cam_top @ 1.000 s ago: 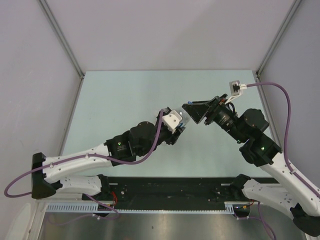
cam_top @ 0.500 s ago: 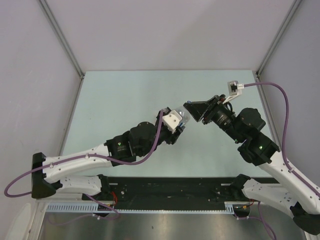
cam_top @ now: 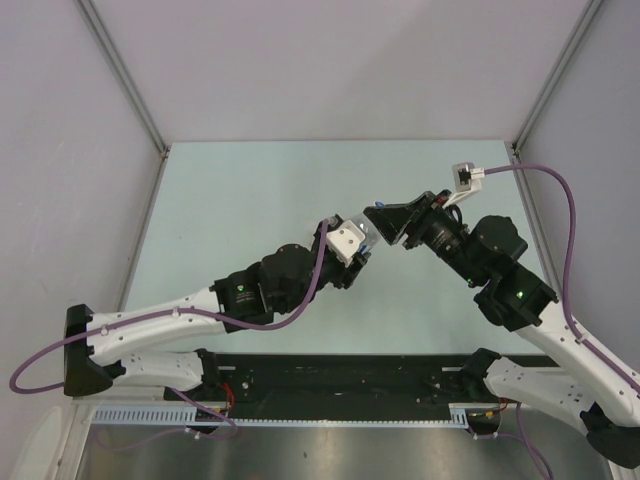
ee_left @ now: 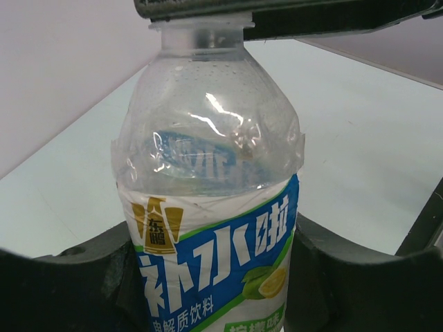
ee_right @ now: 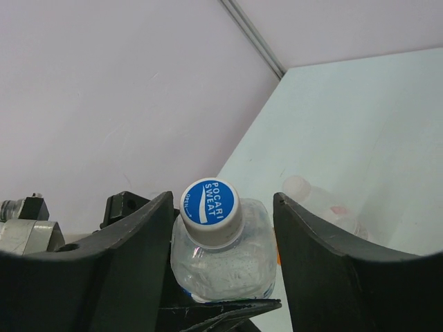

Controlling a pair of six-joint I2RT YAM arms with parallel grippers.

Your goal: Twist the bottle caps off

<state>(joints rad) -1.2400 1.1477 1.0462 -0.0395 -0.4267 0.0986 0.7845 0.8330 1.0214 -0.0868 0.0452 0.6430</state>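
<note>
L gripper (ee_left: 211, 270): clamped on the clear plastic bottle w/ blue-white label (ee_left: 208, 159), fingers on the label band, low on the body. Bottle sits approx mid-table, slightly right of centre. It looks lifted off the pale green table top (cam_top: 250, 190) and tilted toward the R arm (judged). In the top view its clear upper part shows between the two grippers.

R gripper (ee_right: 223, 232): jaws part-open, straddling the blue-topped white round plastic screw cap (ee_right: 210, 202). One finger is just beside the cap, w/ a clear gap on the other side. No grip yet. Cap is on the neck.

Risks from here:
- Cap is off-centre between the R jaws. On closing, the nearer finger would land first and shove the neck sideways, so the bottle could pivot in the L grip.
- L hold is on a thin soft wall over a slick label. Under twist the whole bottle may spin w/ the cap, giving no unscrewing.
- Squeezing harder to stop the spin could buckle the wall. Contents: cannot tell.
- R fingers are at the cap, just short of the bottle shoulder. If the pads bite lower, torque goes into the bottle, not the cap.
- Once free, the small cap could slip out and roll, e.g. toward the second clear plastic bottle w/ white cap (ee_right: 322, 207) standing on the table beyond.
</note>
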